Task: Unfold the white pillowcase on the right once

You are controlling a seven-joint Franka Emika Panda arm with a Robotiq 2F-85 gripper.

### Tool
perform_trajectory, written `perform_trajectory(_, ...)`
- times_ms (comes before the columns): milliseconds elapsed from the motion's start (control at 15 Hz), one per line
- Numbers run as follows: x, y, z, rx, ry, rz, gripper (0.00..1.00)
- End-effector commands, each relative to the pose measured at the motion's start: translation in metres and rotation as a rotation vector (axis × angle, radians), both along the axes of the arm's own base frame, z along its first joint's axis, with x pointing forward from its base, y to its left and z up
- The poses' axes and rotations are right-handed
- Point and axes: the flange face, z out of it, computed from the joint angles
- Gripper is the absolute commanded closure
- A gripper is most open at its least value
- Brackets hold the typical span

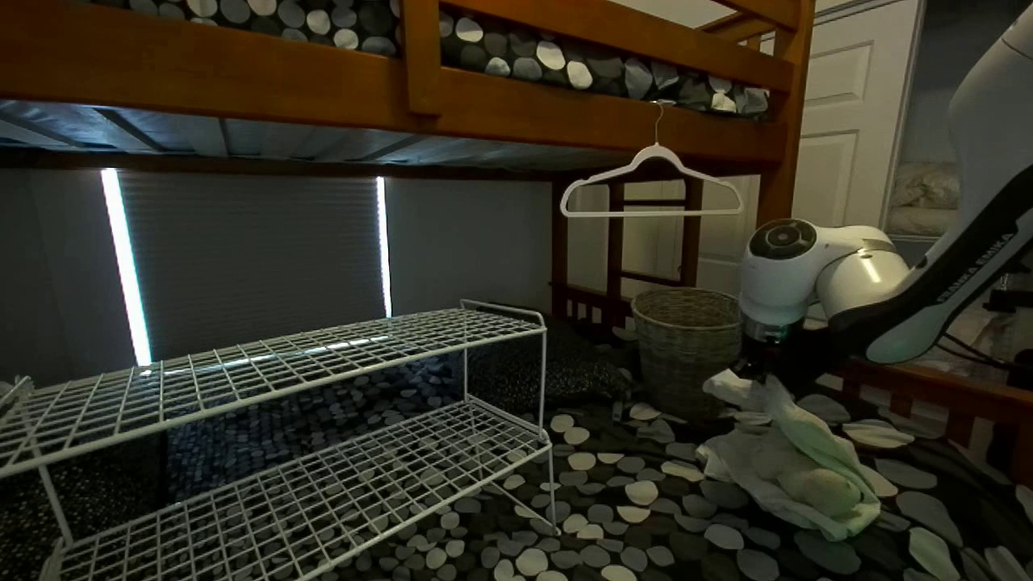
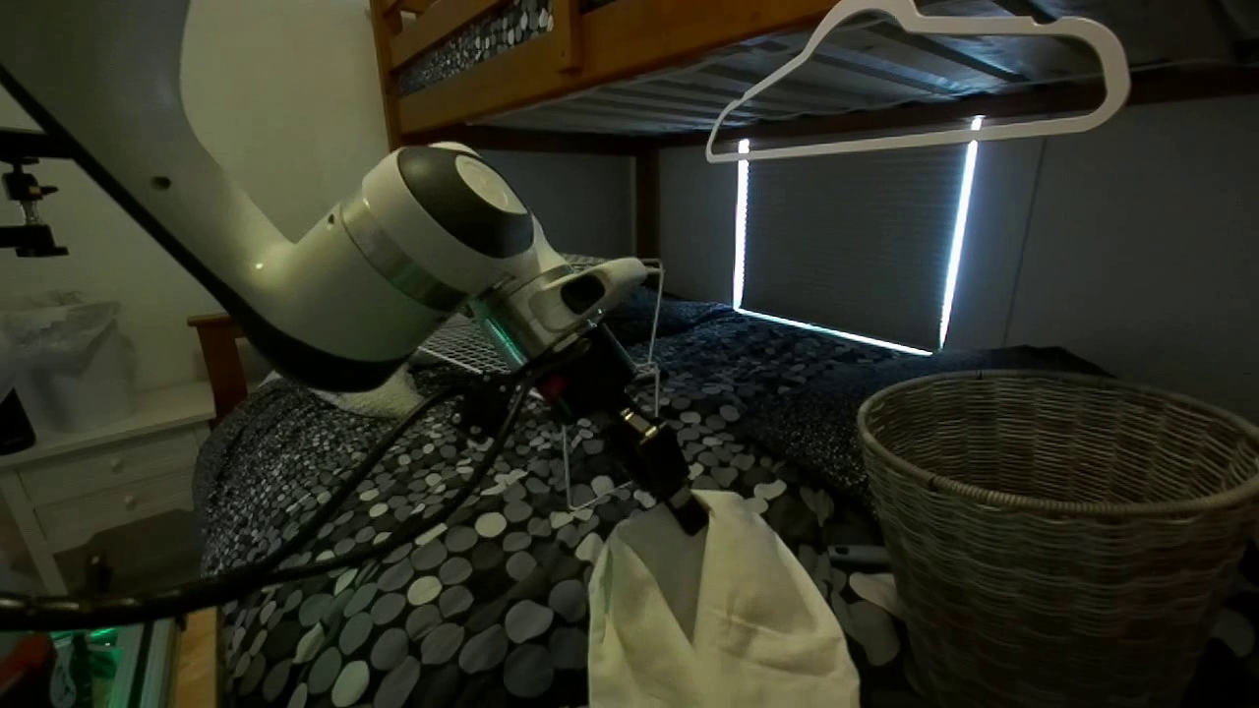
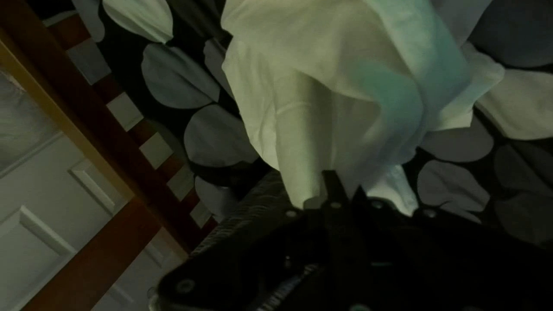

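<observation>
The white pillowcase (image 1: 795,476) lies crumpled on the dotted bedspread, on the right side in an exterior view. It also shows at the bottom middle of an exterior view (image 2: 752,639) and at the top of the wrist view (image 3: 302,99). My gripper (image 2: 691,513) is shut on an upper edge of the pillowcase and holds that part raised in a peak above the bed. The rest of the cloth hangs and bunches below. In the wrist view the gripper's fingers (image 3: 344,190) are close together with cloth between and around them. The exact pinch is dark.
A wicker basket (image 2: 1043,531) stands close beside the pillowcase. A white wire rack (image 1: 323,355) stands on the dotted bedspread (image 1: 597,500). A white hanger (image 1: 654,214) hangs from the wooden upper bunk rail (image 1: 516,109). A wooden bed end shows in the wrist view (image 3: 82,112).
</observation>
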Motion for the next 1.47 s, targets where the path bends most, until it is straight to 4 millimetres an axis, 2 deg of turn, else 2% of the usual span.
perform_trajectory(0,-0.018,0.01,0.019,-0.02,-0.052,0.005,0.99)
perform_trajectory(267,-0.032,0.027,0.035,-0.002,-0.086,0.057,0.99)
perform_trajectory(667,-0.049,0.07,0.057,0.014,-0.142,0.193,0.99)
perform_trajectory(733,-0.031,0.074,0.064,0.015,-0.154,0.217,0.99)
perform_trajectory(933,-0.029,0.096,0.078,0.021,-0.179,0.291,0.99)
perform_trajectory(1000,-0.046,0.105,0.077,0.027,-0.177,0.315,0.99)
perform_trajectory(1067,-0.042,0.111,0.081,0.034,-0.177,0.341,0.99)
perform_trajectory(1133,-0.029,0.116,0.086,0.037,-0.18,0.359,0.99)
perform_trajectory(1267,-0.029,0.128,0.093,0.048,-0.182,0.397,0.99)
perform_trajectory(1400,-0.046,0.14,0.095,0.06,-0.187,0.437,0.99)
